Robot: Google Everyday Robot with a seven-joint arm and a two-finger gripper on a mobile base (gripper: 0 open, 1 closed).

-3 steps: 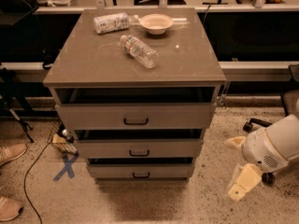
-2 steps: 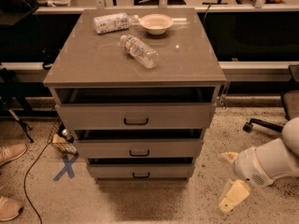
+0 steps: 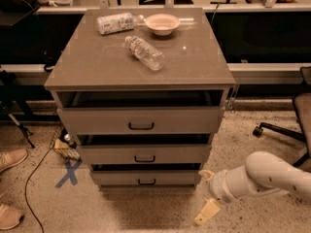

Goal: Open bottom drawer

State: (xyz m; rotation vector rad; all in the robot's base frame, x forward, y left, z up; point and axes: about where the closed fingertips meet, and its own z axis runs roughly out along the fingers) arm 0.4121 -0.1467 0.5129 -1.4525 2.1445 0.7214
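Bottom drawer (image 3: 116, 178) is the shallow grey-taupe front lowest in the cabinet (image 3: 141, 72), with a small black handle (image 3: 146, 181) dead centre. Your tool (image 3: 200, 198) hangs low near the drawer's right end, released and spread, not touching it. The arm (image 3: 272, 176) comes in from the right.

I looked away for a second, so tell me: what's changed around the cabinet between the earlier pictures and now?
The claw swung left and lower over the floor. It is now beside the right end of the bottom drawer, open and holding nothing, and it has not reached the handle. The bottom drawer stayed as it was. So did the clear bottle and bowl on top.
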